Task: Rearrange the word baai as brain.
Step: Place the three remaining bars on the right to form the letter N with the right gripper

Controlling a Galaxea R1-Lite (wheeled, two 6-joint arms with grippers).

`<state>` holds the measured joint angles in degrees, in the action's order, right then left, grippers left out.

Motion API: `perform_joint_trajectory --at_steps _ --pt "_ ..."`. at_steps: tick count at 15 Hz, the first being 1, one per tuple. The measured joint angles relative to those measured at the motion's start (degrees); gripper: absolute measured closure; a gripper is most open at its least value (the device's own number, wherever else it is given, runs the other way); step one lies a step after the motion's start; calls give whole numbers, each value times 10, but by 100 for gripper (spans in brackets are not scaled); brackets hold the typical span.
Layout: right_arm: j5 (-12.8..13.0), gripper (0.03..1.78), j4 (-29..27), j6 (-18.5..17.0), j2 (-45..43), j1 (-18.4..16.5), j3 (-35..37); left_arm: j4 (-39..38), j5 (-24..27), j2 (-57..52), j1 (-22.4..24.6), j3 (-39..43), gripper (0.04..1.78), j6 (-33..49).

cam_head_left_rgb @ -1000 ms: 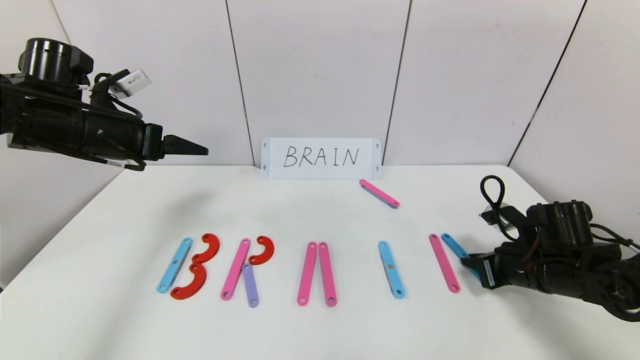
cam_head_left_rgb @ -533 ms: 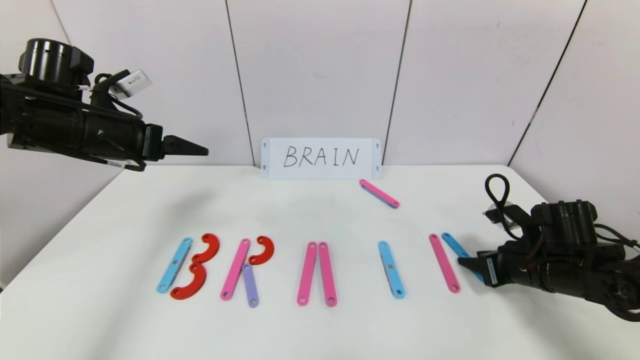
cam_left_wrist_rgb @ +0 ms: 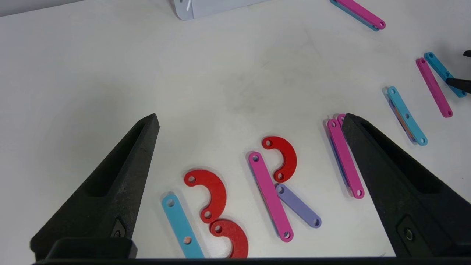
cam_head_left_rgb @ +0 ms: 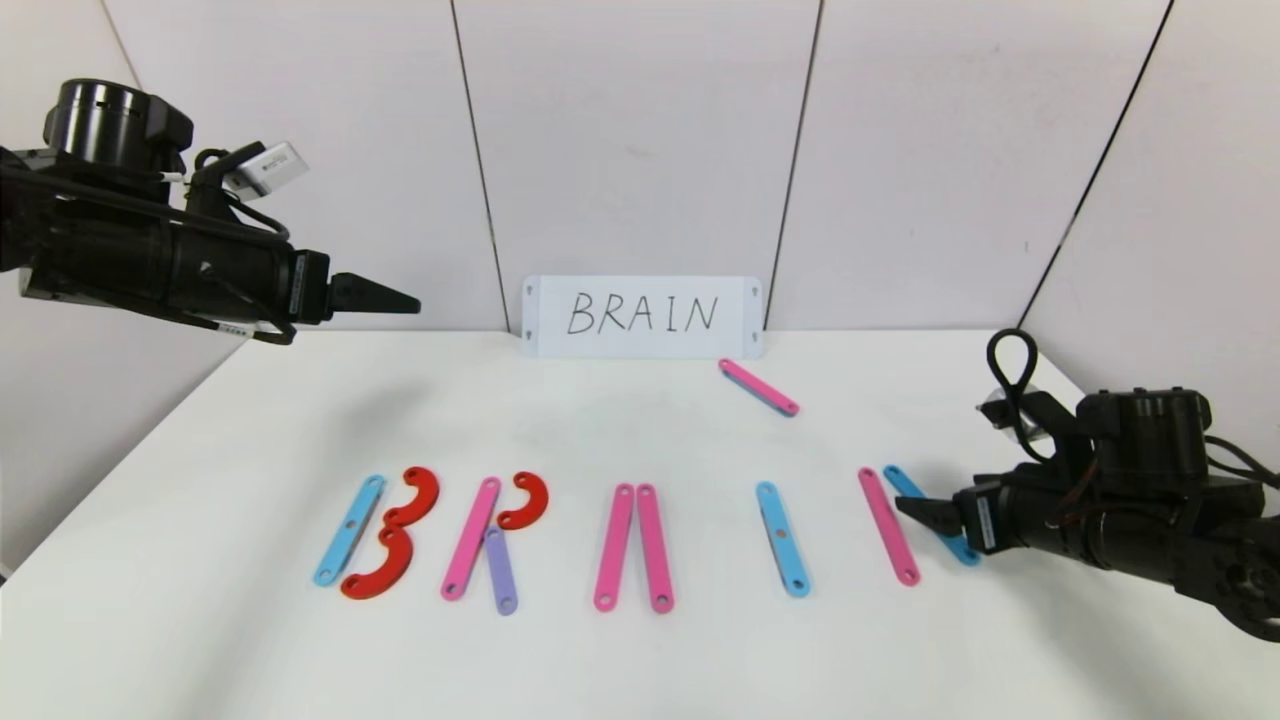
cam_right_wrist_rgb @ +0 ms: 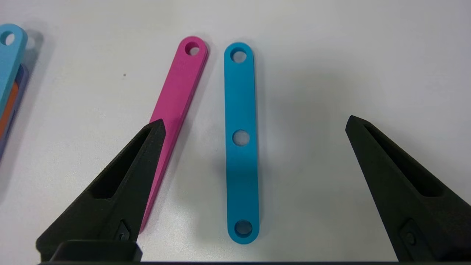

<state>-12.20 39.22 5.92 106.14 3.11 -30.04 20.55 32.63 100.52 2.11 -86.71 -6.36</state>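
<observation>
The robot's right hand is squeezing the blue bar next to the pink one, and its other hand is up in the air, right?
Not quite. The right hand is open; the blue bar lies free on the table beside the pink bar, as the right wrist view shows. The left hand is indeed up in the air.

1. The B (cam_head_left_rgb: 375, 535) is blue and red.
2. The R (cam_head_left_rgb: 495, 540) is pink, red and purple.
3. The A (cam_head_left_rgb: 634, 546) is pink.
4. The I (cam_head_left_rgb: 783, 538) is blue.
5. The card (cam_head_left_rgb: 643, 317) is white with black writing.
</observation>
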Motion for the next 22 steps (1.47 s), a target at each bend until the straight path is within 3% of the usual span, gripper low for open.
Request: perform_joint_trajectory --at_steps 4,7,13,22 --pt "0 8 -25 0 1 14 -72 0 -1 0 -1 1 8 0" --pt "2 8 -104 -10 11 48 -166 -1 -1 1 -1 1 8 0" --pt "9 8 -163 -20 106 105 -351 -1 -1 2 -1 0 8 0" --pt "14 8 -241 -16 261 123 -553 -2 -1 4 -1 -2 8 0"
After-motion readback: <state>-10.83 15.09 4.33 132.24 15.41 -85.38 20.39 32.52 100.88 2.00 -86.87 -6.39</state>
